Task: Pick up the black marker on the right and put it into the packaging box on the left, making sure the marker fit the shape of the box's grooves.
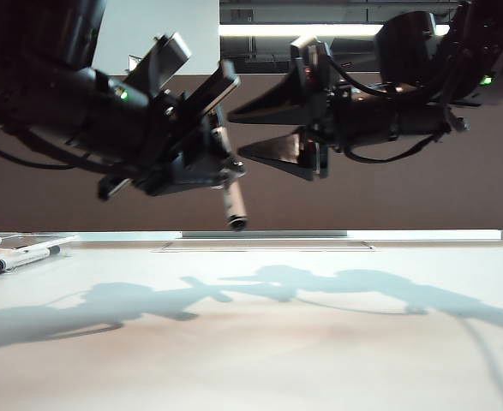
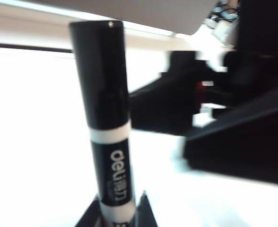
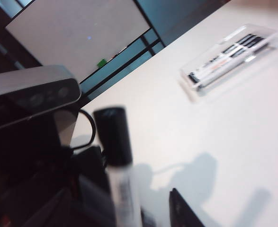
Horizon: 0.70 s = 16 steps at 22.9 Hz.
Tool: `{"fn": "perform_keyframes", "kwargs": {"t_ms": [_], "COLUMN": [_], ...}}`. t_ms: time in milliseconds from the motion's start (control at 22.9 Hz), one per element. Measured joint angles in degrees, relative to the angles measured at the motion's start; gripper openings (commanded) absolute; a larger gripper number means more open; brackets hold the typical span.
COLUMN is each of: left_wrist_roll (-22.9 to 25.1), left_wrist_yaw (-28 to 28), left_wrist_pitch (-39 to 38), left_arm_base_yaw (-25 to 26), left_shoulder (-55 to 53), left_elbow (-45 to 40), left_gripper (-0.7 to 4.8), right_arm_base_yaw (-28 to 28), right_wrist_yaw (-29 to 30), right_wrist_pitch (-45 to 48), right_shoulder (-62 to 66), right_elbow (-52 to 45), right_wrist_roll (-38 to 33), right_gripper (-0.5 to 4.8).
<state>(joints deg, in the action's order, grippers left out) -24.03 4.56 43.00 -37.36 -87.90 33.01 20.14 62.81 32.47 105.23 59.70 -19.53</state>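
The black marker [image 1: 233, 205] hangs in mid-air over the table, white barrel with a dark label [image 2: 115, 175] and a black cap [image 3: 112, 135]. My left gripper [image 1: 224, 175] is shut on its lower barrel, and both fingertips press the marker in the left wrist view [image 2: 117, 210]. My right gripper [image 1: 234, 133] faces it from the right at the same height and is open; its black fingers [image 1: 272, 154] stand wide apart, with a gap showing beside the barrel [image 3: 129, 201]. The packaging box [image 1: 11, 239], a clear flat tray, lies at the far left of the table with markers in it [image 3: 233, 52].
The left wrist camera's silver housing [image 3: 32, 92] sits close in front of the right gripper. The right arm's fingers [image 2: 167, 109] fill the space beside the marker. A low ledge [image 1: 268, 235] bounds the table's far edge.
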Motion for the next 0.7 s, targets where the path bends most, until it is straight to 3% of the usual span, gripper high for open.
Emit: {"fn": "perform_keyframes", "kwargs": {"t_ms": [174,305,523,697], "left_wrist_roll": [0.00,1.31,1.84,8.98], "left_wrist_yaw": [-0.09,-0.04,0.00,-0.02], "left_wrist_pitch": [-3.72,-6.08,-12.70,-22.27], "left_arm_base_yaw": [2.89,3.26,6.80,10.71], "left_shoulder": [0.00,0.00,0.13,1.38], "left_elbow": [0.00,0.00,2.67,9.07], "left_gripper": [-0.07,-0.07,-0.07,-0.07], "right_arm_base_yaw": [-4.20,-5.60,-6.43,-6.36], "right_wrist_yaw": [-0.50,-2.67,-8.39,-16.52], "right_wrist_pitch": [-1.57,-2.89,-6.25,-9.55], "right_shoulder": [-0.02,-0.07,-0.22,-1.68], "right_elbow": [0.00,0.00,0.00,-0.07], "right_wrist_roll": [-0.02,-0.52,-0.55,-0.22], "right_gripper": [2.63,-0.11,-0.06,-0.06]}}
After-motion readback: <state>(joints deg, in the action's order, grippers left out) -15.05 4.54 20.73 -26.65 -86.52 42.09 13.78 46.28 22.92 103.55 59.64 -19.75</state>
